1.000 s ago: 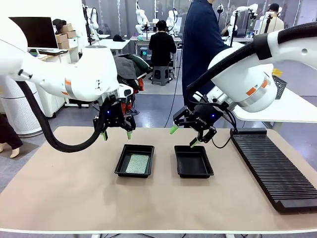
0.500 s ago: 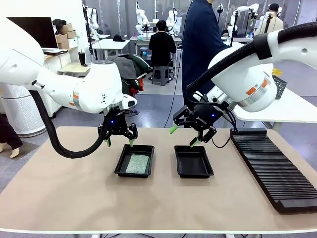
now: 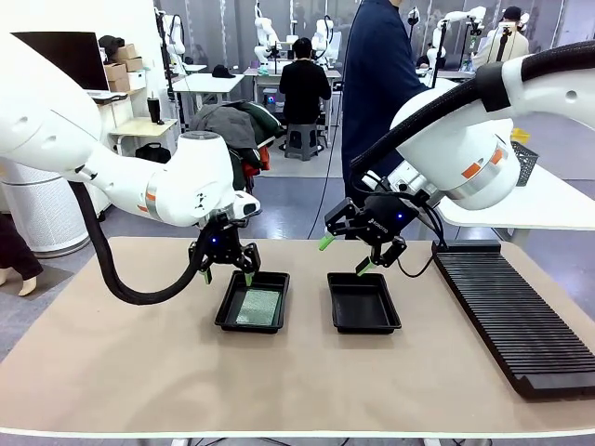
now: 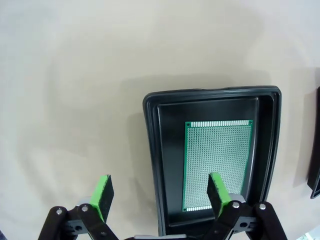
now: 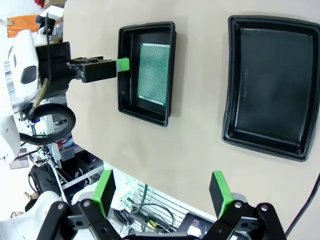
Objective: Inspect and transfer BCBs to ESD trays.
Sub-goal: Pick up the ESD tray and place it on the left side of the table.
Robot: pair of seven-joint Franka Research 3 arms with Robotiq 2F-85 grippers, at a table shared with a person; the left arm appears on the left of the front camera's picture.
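With left gripper (image 3: 228, 275) and right gripper (image 3: 344, 256) both spread wide and empty, the BCB (image 3: 257, 307) flat in the left tray (image 3: 223, 311) beside the bare right tray (image 3: 363, 305): risks clipping the rim and tipping tray and board on any descent, one left finger hanging outside the wall.

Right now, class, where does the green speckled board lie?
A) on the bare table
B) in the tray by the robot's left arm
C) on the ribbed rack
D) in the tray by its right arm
B: the board lies flat on the floor of the left tray, just below the open left pincer.
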